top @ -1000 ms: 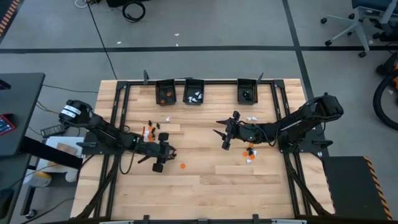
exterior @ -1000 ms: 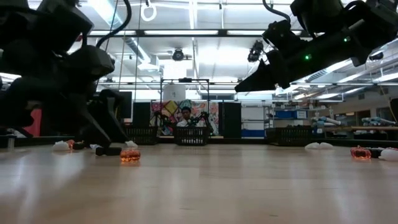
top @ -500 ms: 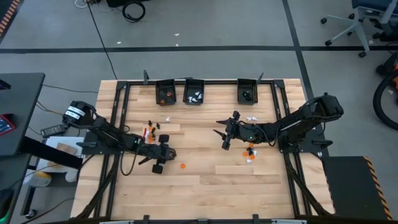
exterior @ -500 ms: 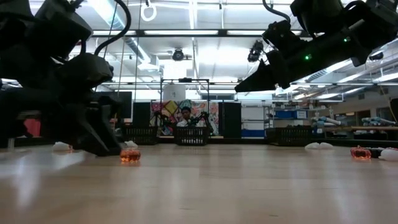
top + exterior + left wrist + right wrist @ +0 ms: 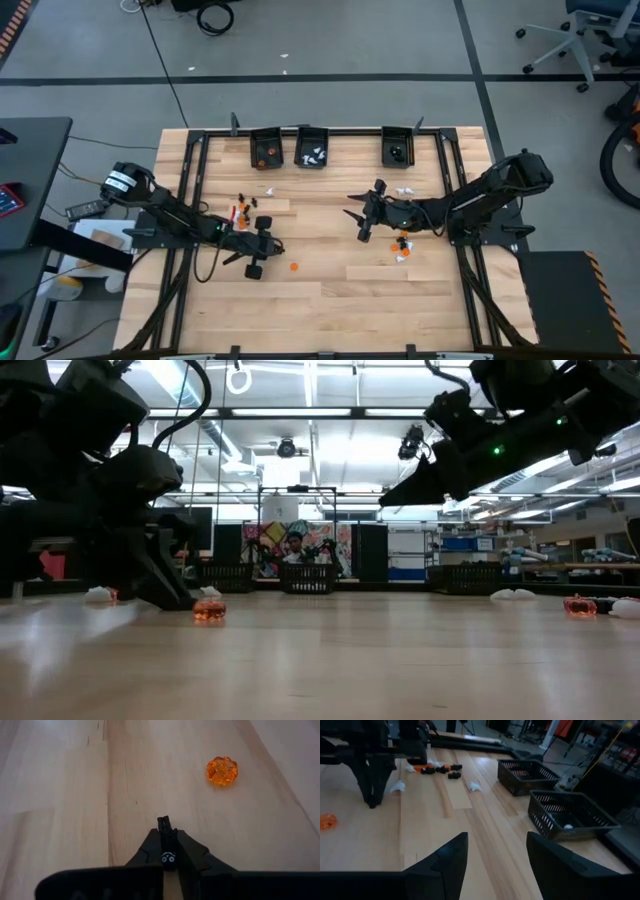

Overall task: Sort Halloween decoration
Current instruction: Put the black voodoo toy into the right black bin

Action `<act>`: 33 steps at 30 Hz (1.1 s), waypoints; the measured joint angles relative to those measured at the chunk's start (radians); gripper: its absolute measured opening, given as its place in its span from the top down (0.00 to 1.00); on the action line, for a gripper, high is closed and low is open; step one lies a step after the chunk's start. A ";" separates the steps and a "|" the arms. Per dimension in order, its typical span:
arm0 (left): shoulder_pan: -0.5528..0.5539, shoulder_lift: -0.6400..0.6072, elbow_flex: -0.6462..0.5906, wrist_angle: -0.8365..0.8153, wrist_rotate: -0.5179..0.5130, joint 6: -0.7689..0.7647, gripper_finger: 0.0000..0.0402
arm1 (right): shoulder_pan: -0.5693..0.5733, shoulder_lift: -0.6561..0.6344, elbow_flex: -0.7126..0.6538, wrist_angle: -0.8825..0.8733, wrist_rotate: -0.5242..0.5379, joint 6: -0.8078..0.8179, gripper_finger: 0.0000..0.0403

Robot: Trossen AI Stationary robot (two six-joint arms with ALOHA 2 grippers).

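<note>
The Halloween decoration is tiny trinkets scattered on the wooden table. An orange, black and white cluster lies at the left, and another small group at the right. A lone orange pumpkin lies just past my left gripper. That gripper is down at the table top and shut on a small black trinket with white eyes. My right gripper hovers open above mid-table with nothing between its fingers. My left gripper pinches the black trinket between its two fingers. The trinket's front end pokes out past the fingertips. The fingers slant down at it from the table's left side. In the low view their tips are at the table top; whether the trinket is lifted I cannot tell.
Three small black bins stand along the far edge, each with trinkets in it. White trinkets lie near the right arm. A black metal frame borders the table. The near half is bare wood.
My left gripper's fingers have shut on the black trinket, which lay on the table between them a second ago. The orange pumpkin beside it has stayed in place.
</note>
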 joint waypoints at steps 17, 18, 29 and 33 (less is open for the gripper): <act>0.151 0.005 0.079 0.033 -0.012 0.100 0.95 | 0.033 -0.150 0.000 -0.105 0.111 -0.053 0.49; 0.171 0.005 0.083 0.030 -0.011 0.113 0.95 | 0.033 -0.159 0.000 -0.133 0.134 -0.053 0.49; 0.289 0.016 0.158 0.050 0.026 0.231 0.95 | 0.091 -0.265 0.000 -0.315 0.418 -0.036 0.49; 0.320 0.039 0.229 0.050 0.047 0.275 0.95 | 0.121 -0.281 0.000 -0.323 0.563 -0.034 0.49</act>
